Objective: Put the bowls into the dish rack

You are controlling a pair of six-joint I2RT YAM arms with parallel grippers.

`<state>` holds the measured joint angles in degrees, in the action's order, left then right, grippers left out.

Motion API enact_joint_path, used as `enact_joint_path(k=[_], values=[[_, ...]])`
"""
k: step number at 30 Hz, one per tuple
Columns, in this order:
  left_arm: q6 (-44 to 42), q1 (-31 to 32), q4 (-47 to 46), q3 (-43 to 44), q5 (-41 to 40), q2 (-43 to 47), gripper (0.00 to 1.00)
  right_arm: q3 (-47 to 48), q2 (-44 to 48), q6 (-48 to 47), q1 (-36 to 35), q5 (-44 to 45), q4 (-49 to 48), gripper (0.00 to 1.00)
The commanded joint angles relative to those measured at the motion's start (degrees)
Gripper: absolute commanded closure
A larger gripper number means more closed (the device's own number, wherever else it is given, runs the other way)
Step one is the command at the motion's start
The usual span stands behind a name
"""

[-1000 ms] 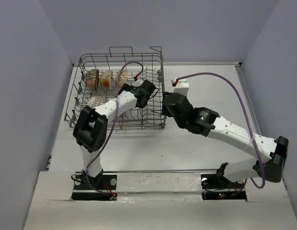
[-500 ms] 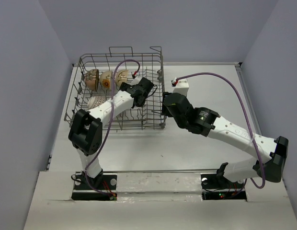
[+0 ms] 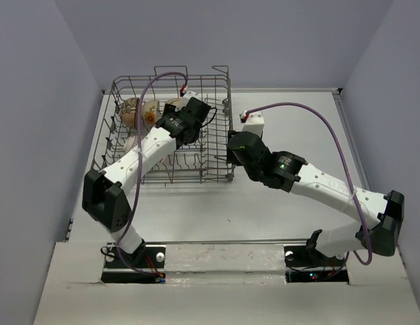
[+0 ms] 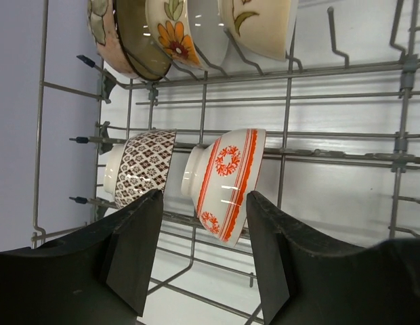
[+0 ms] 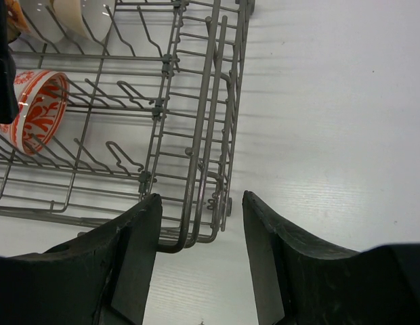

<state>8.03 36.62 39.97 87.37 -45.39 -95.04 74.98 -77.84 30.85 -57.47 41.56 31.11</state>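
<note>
From overhead, the dish rack [image 3: 196, 181] sat on the far left part of the white table [image 3: 298, 122]. The left arm [image 3: 145, 152] lay across the rack's middle, and the right arm [image 3: 318, 181] extended to the rack's right wall. A row of three bowls [image 3: 150, 112] stood at the back left of the rack. Part of a brown-patterned bowl [image 3: 132, 143] showed just left of the left arm. Neither claw's fingers could be made out from here.

In the left wrist view, the left gripper [image 4: 204, 196] was spread wide with nothing in it. The orange-red bowl [image 4: 227, 179] appeared in the gap between its fingers, below them. It stood on edge among the tines, foot toward the picture's left. The brown-patterned bowl stood the same way just beside that foot; whether they touched could not be told. Beyond them leaned the row of three bowls: one pink outside and dark brown inside, one cream with an orange flower, one cream with a leaf motif.

In the right wrist view, the right gripper [image 5: 201, 198] was also spread and empty. It hung over the rack's right wall near a corner. The orange-red bowl lay inside the rack at the left, and bare table lay to the right
</note>
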Motion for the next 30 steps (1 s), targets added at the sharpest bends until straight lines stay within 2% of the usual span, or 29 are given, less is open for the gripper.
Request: enact_joint_path(k=[1, 4, 7, 10, 11, 13, 15, 20, 24, 30], values=[[-0.12, 0.47, -2.69, 2.63, 2.49, 5.83, 0.35, 2.71, 1.02, -0.44, -0.62, 2.12, -1.93, 0.42], [-1.09, 1.52, -6.37, 0.44, 3.72, 10.13, 0.35, 2.72, 1.99, -0.79, -0.62, 3.00, -1.93, 0.40], [-1.09, 2.49, -10.76, -2.64, 6.00, 15.84, 0.34, 2.63, 3.75, -1.40, -0.62, 4.14, -2.02, 0.33], [-1.79, 2.75, -17.34, -7.54, 11.27, 22.96, 0.31, 2.01, 6.29, -2.11, -0.62, 5.81, -2.37, 0.21], [-1.79, 2.93, -19.20, -8.87, 13.55, 26.72, 0.29, 1.58, 7.95, -2.72, -0.62, 6.94, -3.16, 0.12], [-1.88, 2.93, -23.76, -13.43, 15.49, 30.25, 0.27, 0.08, 9.89, -3.60, -0.62, 8.18, -4.13, 0.01], [-1.79, 2.93, -26.07, -15.64, 17.77, 33.94, 0.25, -1.32, 13.31, -4.31, -0.62, 9.93, -5.88, 0.00], [-1.62, 3.11, -29.15, -18.38, 19.46, 35.63, 0.25, -5.19, 19.30, -5.89, -0.62, 13.89, -8.16, 0.00], [-1.79, 3.19, -31.96, -20.75, 20.25, 36.51, 0.24, -8.44, 23.17, -8.44, -0.62, 13.99, -11.60, 0.00], [-1.88, 3.19, -32.49, -20.84, 19.90, 36.86, 0.23, -9.16, 23.97, -12.30, -0.62, 11.44, -15.91, 0.00]])
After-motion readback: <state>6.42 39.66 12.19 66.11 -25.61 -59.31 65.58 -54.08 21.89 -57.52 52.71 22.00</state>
